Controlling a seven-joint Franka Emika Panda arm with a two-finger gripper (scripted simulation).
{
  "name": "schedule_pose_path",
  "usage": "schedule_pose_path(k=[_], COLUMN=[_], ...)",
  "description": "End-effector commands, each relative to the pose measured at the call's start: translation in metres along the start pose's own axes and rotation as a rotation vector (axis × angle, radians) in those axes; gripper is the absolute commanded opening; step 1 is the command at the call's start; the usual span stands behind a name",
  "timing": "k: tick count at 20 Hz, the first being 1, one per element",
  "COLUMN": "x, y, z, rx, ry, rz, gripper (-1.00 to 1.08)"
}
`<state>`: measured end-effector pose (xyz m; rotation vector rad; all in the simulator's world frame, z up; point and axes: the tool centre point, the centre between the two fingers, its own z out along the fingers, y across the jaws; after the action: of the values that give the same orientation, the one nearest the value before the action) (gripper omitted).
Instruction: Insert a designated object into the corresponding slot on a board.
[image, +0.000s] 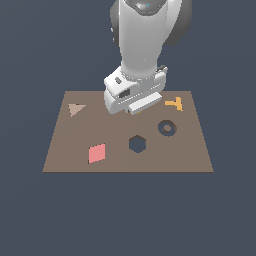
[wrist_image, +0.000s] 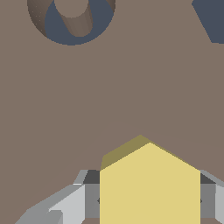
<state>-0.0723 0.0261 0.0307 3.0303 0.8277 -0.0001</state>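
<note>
The yellow hexagonal block (wrist_image: 150, 188) fills the gap between my gripper's fingers (wrist_image: 92, 197), whose dark pads press against its two flat sides. My gripper (image: 136, 108) is shut on it, low over the back middle of the brown board (image: 75, 150). In the exterior view the hand hides the block. The dark hexagonal slot (image: 137, 144) lies nearer the board's front edge, apart from the gripper. A dark corner of a cut-out (wrist_image: 212, 19), probably that slot, shows in the wrist view.
A dark ring-shaped recess (image: 167, 128) with a centre post (wrist_image: 72, 22) lies towards the exterior view's right of the slot. An orange T piece (image: 174, 104) is at the back right, a pink diamond (image: 97, 153) front left, and a tan triangle (image: 75, 109) back left.
</note>
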Motion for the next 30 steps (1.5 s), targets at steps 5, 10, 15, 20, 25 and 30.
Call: schedule_pose_path(k=[5,10,15,20,25,30], x=[0.0,0.0,0.0,0.002,0.005,0.01], y=[-0.001,0.0,0.0,-0.002,-0.005,-0.01], z=[0.001,-0.002,-0.003,-0.003,-0.003,-0.003], rx=[0.0,0.0,0.0,0.0,0.0,0.0], ry=[0.0,0.0,0.0,0.0,0.0,0.0], rz=[-0.001,0.0,0.002,0.033,0.097,0.195], gripper=[-1.0,-1.0,-1.0,-1.0,-1.0,-1.0])
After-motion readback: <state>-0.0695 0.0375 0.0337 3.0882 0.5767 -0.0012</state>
